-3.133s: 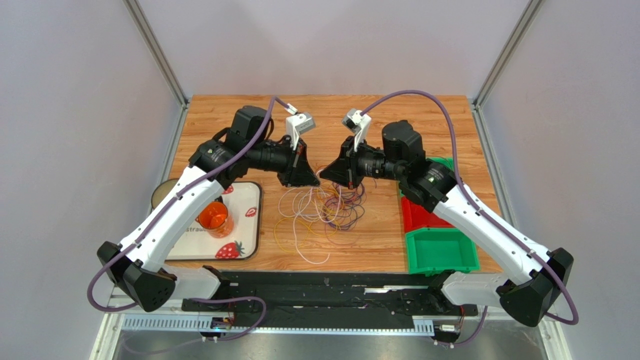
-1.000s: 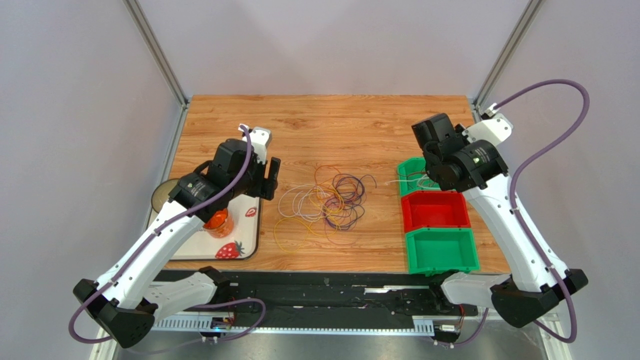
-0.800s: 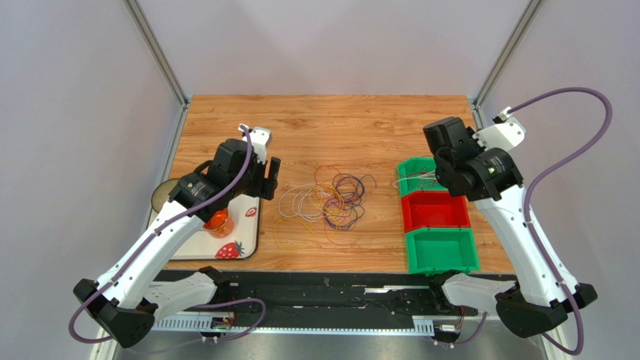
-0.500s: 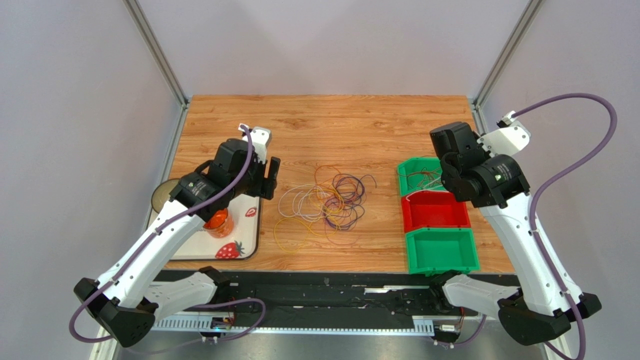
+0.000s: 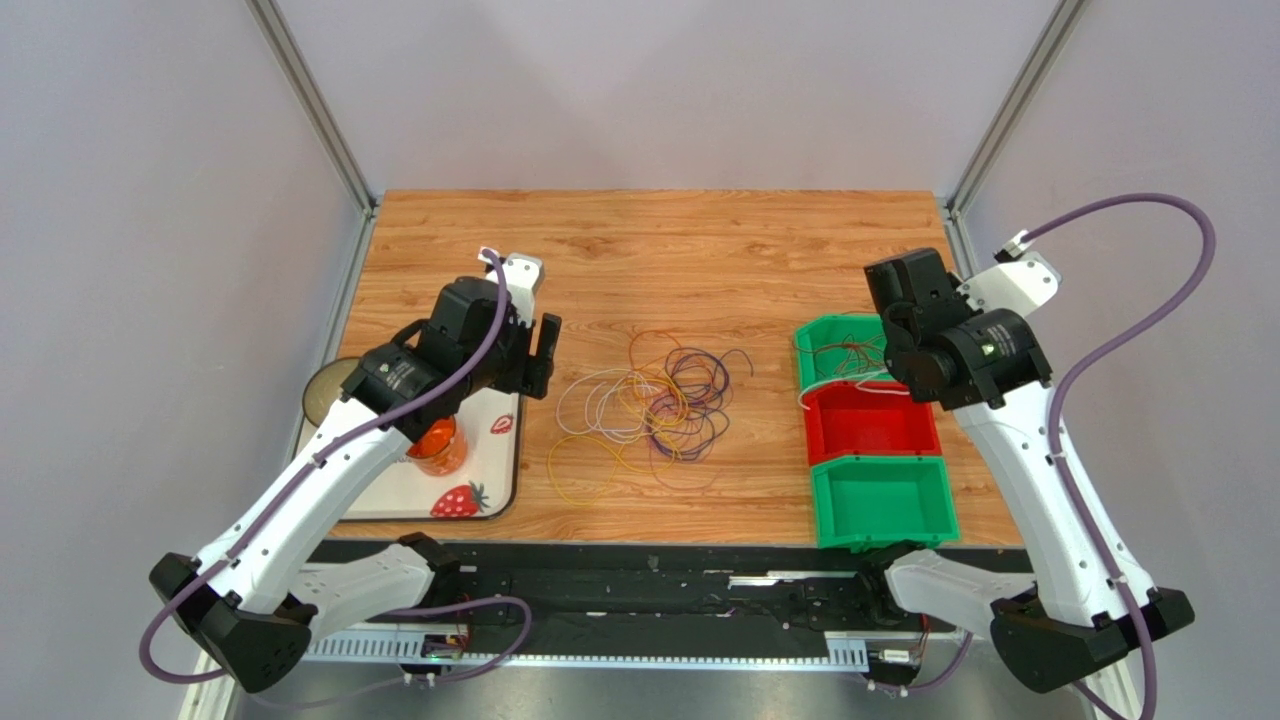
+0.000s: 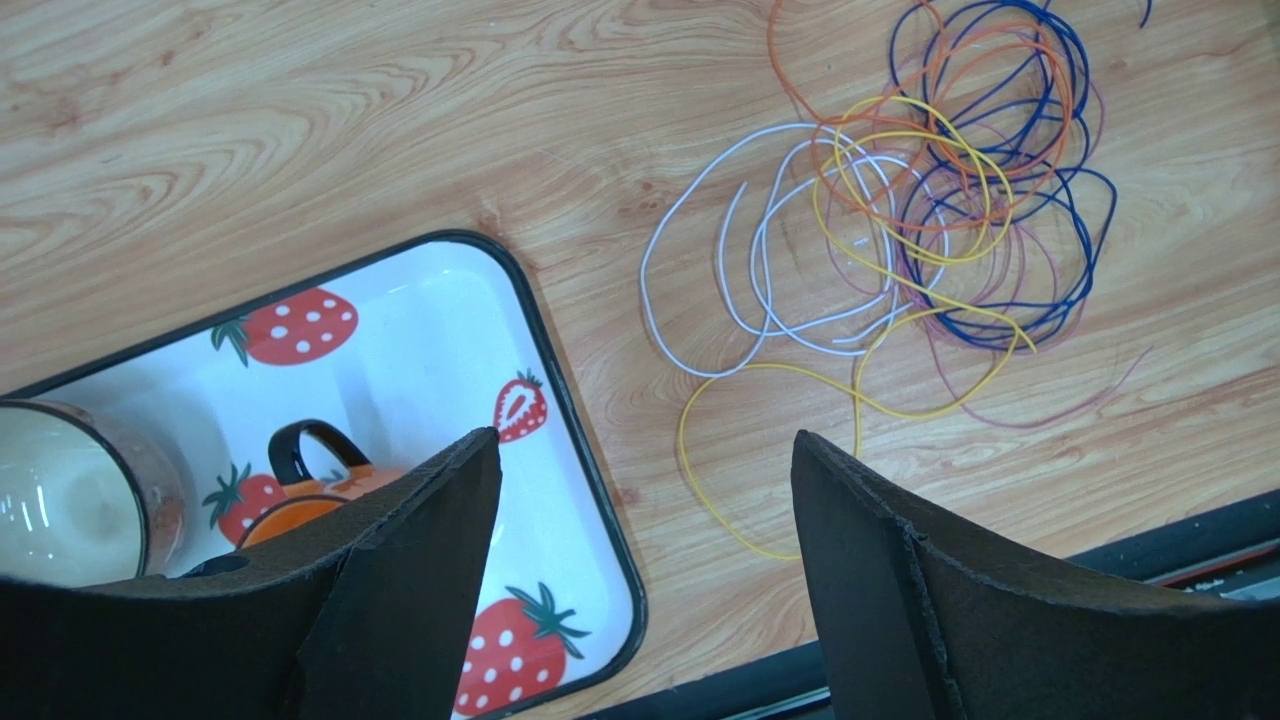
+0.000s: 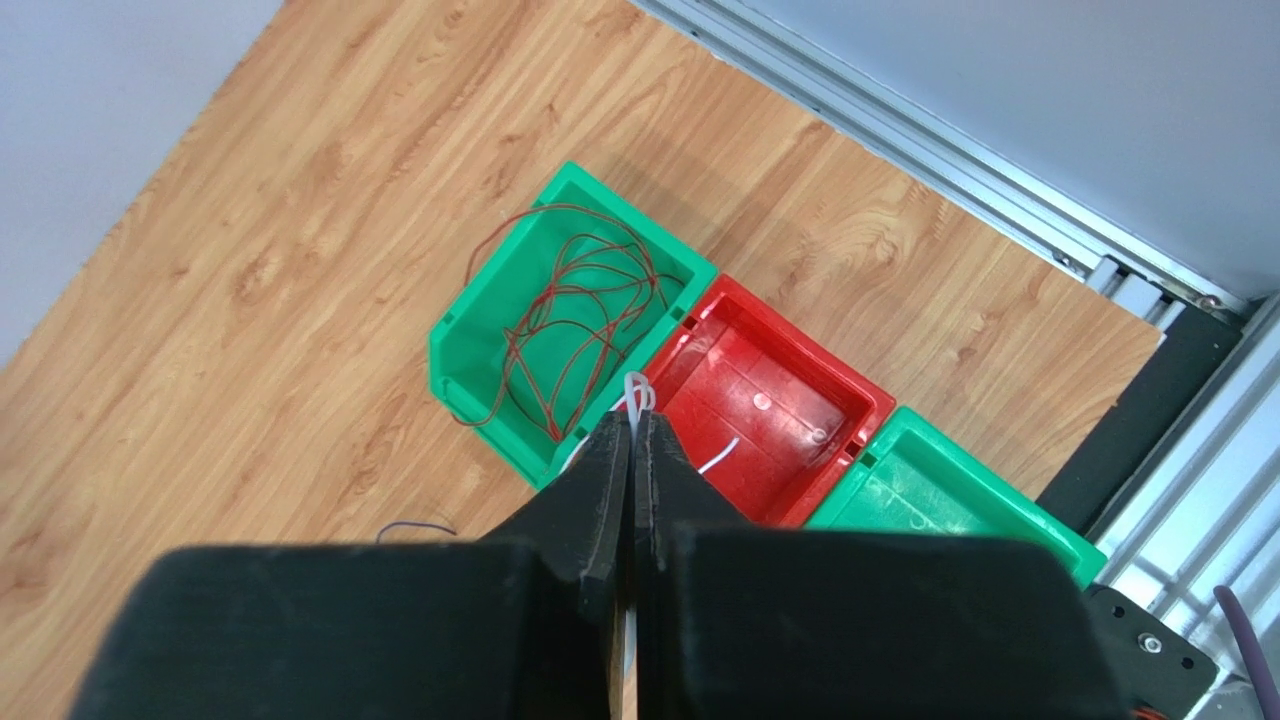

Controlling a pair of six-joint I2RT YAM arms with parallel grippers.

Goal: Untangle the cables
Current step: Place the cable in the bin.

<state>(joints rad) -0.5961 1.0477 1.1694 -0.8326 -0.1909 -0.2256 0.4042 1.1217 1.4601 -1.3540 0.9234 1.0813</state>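
The cables lie in a loose tangle of purple, orange, yellow and white loops on the wooden table; the left wrist view shows the same tangle of cables. My left gripper hovers just left of them, open and empty, and in its wrist view the left gripper is over the tray's corner. My right gripper is shut on a thin white cable, high above the border of the far green bin and the red bin. That cable's free end dangles into the red bin.
Three bins stand in a row at the right: the far green bin holding a red cable, the red bin, and a near green bin. A strawberry-print tray with an orange cup sits at the left.
My right arm has carried the white cable from the tangle out to the bins, ending over the green and red bin border. The left arm pulled back earlier and has since stayed still.
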